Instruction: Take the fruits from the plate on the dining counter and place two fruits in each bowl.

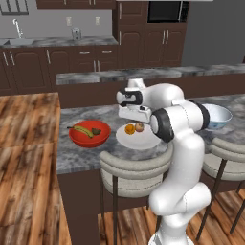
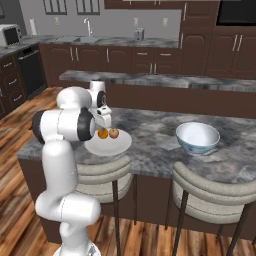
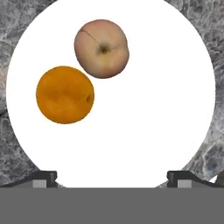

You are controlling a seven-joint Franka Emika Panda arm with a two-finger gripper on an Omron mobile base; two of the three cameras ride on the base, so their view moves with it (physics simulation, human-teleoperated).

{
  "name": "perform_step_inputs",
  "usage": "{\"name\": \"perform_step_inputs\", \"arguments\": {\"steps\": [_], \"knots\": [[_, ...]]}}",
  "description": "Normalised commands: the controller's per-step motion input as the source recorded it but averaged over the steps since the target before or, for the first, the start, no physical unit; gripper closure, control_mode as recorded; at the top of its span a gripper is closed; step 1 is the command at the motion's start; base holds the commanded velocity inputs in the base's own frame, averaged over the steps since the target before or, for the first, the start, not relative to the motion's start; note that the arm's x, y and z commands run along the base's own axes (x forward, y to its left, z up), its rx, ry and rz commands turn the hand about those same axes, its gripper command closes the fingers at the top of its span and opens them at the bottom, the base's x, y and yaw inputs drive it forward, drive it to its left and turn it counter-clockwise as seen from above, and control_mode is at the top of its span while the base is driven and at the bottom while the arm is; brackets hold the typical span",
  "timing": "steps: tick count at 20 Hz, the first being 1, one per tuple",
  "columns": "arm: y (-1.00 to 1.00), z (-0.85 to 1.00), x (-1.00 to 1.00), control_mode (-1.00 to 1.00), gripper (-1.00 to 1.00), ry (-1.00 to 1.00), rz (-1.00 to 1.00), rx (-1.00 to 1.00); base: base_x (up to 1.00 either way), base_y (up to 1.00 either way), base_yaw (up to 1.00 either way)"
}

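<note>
On the dining counter [image 1: 81, 155] lies the white plate [image 3: 153, 109], with an orange [image 3: 64, 94] and a reddish-pink apple [image 3: 101, 48] touching side by side on it. My gripper [image 3: 111, 177] hangs open straight above the plate, nothing between its fingers. From the base it hovers over the plate [image 1: 143, 139] with the orange [image 1: 129, 128] and apple [image 1: 139, 127] just below it. Left of the plate, the red bowl [image 1: 89, 140] holds the banana [image 1: 82, 130] and the dark green fruit [image 1: 96, 131]. The white-blue bowl [image 2: 197, 137] stands empty to the right.
Two padded stools [image 2: 212, 192] stand against the counter's near edge under the plate and the white bowl. A brown wood-plank surface [image 1: 26, 143] borders the counter on the left. A higher stone ledge [image 2: 165, 80] runs behind the counter.
</note>
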Motion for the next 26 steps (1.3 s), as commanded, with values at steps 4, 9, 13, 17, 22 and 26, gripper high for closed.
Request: {"name": "perform_step_inputs", "arguments": {"steps": [4, 9, 13, 17, 22, 26], "knots": [[0.01, -0.19, 0.46, -1.0, -1.0, 0.0, -0.08, 0.0, 0.0, 0.0, 0.0], [0.05, -0.24, 0.4, -1.0, -1.0, 0.0, -0.05, 0.0, 0.0, 0.0, 0.0], [0.06, -0.29, 0.49, -1.0, -1.0, 0.0, -0.02, 0.0, 0.0, 0.0, 0.0], [0.01, -0.24, 0.28, -1.0, -1.0, 0.0, 0.0, 0.0, 0.0, 0.0, 0.0], [0.0, -0.12, -0.13, -1.0, -1.0, 0.01, -0.03, 0.0, 0.0, 0.0, 0.0], [-0.02, -0.18, -0.23, -1.0, -1.0, 0.0, -0.06, 0.0, 0.0, 0.0, 0.0]]}}
